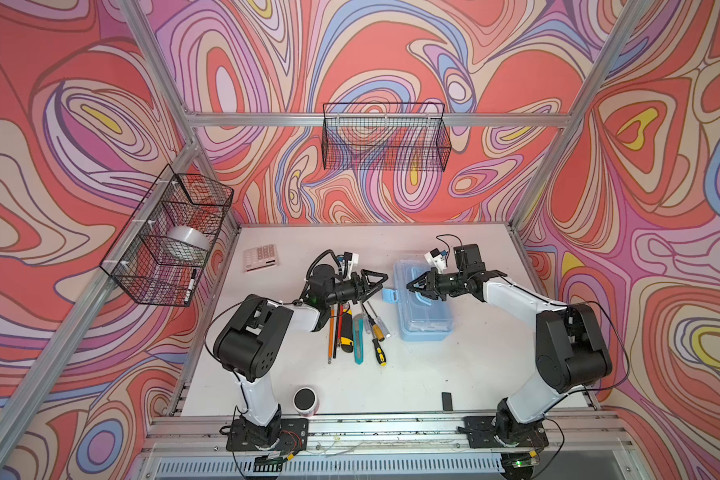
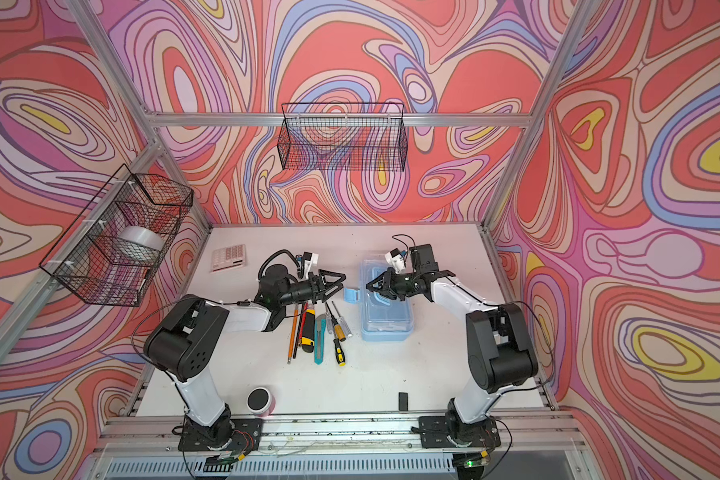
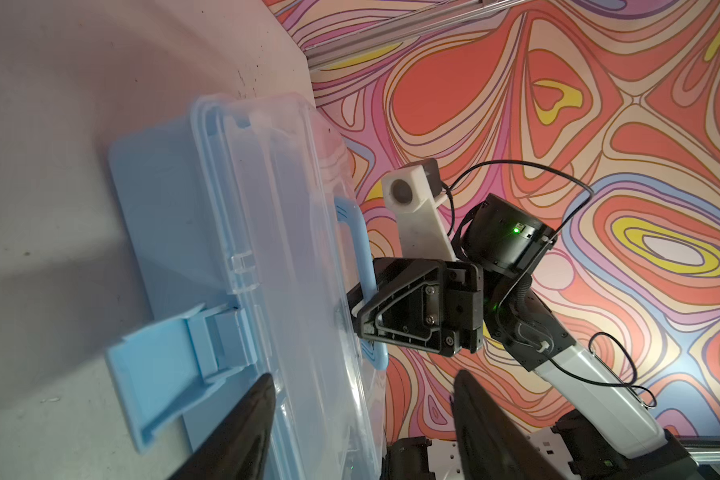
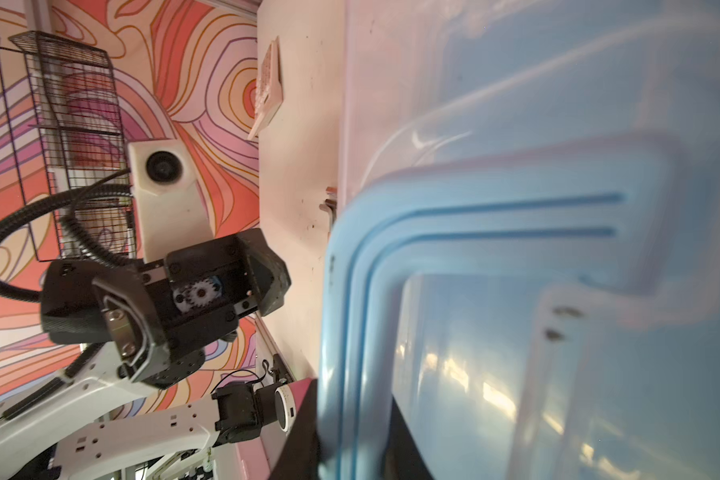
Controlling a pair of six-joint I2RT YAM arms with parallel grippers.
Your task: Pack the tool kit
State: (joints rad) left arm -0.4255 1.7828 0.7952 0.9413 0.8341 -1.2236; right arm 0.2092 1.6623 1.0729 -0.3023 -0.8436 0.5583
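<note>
The tool kit's light blue case [image 1: 427, 322] [image 2: 387, 320] sits right of centre under its clear lid [image 3: 283, 232]. Its blue latch flap [image 1: 389, 296] [image 3: 154, 374] sticks out, unfastened, on the left side. My right gripper [image 1: 412, 285] [image 2: 371, 286] [image 4: 350, 436] is shut on the blue handle [image 3: 356, 241] [image 4: 362, 291]. The left gripper [image 1: 378, 281] [image 2: 338, 282] [image 3: 362, 378] hovers open just left of the case, above the latch, holding nothing. A yellow-black utility knife [image 1: 345, 332], a teal utility knife [image 1: 358, 338] and screwdrivers [image 1: 377, 332] lie loose in a row beside the case.
A pink-white calculator [image 1: 260, 257] lies at the back left. A black-lidded cup [image 1: 306, 401] and a small black block [image 1: 446, 401] stand near the front edge. Wire baskets hang on the left frame [image 1: 167, 237] and the back wall [image 1: 385, 137].
</note>
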